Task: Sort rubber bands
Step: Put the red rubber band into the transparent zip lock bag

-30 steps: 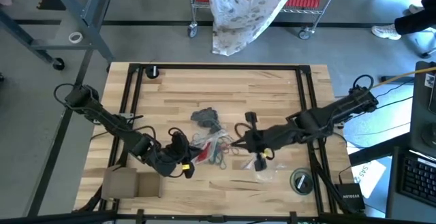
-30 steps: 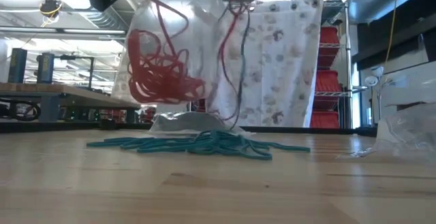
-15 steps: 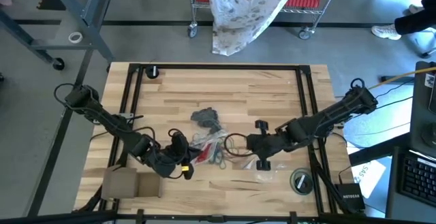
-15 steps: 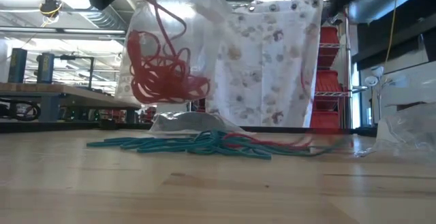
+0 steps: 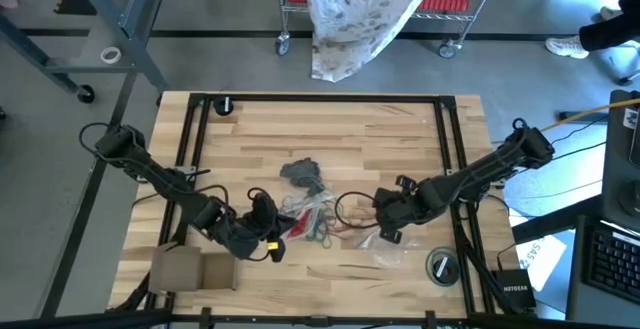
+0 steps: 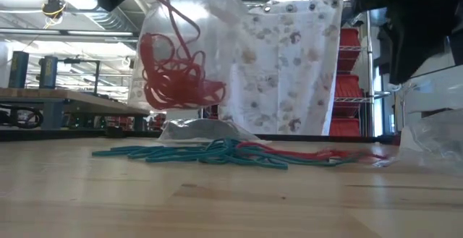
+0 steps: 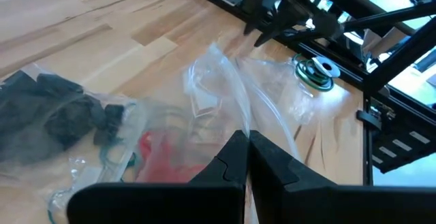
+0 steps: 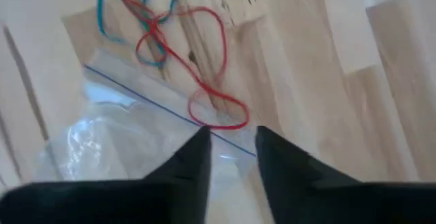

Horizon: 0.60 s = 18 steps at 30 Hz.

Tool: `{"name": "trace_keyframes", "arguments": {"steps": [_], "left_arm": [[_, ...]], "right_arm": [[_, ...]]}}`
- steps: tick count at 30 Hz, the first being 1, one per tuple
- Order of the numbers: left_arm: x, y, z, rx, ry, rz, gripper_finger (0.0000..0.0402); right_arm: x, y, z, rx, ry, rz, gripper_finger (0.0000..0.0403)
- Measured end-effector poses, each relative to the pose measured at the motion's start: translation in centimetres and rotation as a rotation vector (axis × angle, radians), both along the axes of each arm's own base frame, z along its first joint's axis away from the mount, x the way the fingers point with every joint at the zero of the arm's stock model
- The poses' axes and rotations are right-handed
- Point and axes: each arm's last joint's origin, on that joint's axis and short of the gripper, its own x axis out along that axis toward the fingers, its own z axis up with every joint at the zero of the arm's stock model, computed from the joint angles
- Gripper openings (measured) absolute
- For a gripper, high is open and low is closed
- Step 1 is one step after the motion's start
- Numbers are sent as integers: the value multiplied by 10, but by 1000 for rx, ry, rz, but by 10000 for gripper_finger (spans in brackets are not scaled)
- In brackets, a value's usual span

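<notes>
left claw: left gripper [image 7: 244, 142] clenched on a clear bag [image 6: 189, 43] of red rubber bands [image 6: 173, 71], raised above the teal pile [image 6: 210, 153].
right claw: right gripper [image 8: 231, 139] parted, grasping nothing, over a second clear bag [image 8: 116, 139] just right of the pile.
low view only: held bag hangs off the table [image 5: 400, 134].
right wrist only: a loose red band [image 8: 204, 81] touches the bag's blue-lined edge.
writing: "netgear" on a black box [image 5: 513, 291] right of the table.

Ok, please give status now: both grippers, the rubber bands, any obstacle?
Left gripper shut on clear bag of red bands. Right gripper open above red band. Nothing blocking.
</notes>
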Motion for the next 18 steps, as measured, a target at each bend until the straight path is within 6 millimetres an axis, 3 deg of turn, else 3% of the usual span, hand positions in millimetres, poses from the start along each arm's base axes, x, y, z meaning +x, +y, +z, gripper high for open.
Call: {"name": "trace_keyframes", "arguments": {"steps": [7, 12, 18], "left_arm": [[0, 0, 0, 0, 0, 0, 1], [0, 0, 0, 0, 0, -1, 1], [0, 0, 0, -1, -2, -1, 1]], "right_arm": [[12, 15, -1, 39, -185, 149, 193], [14, 26, -28, -9, -271, 284, 194], [11, 10, -67, -111, -197, 237, 175]]}}
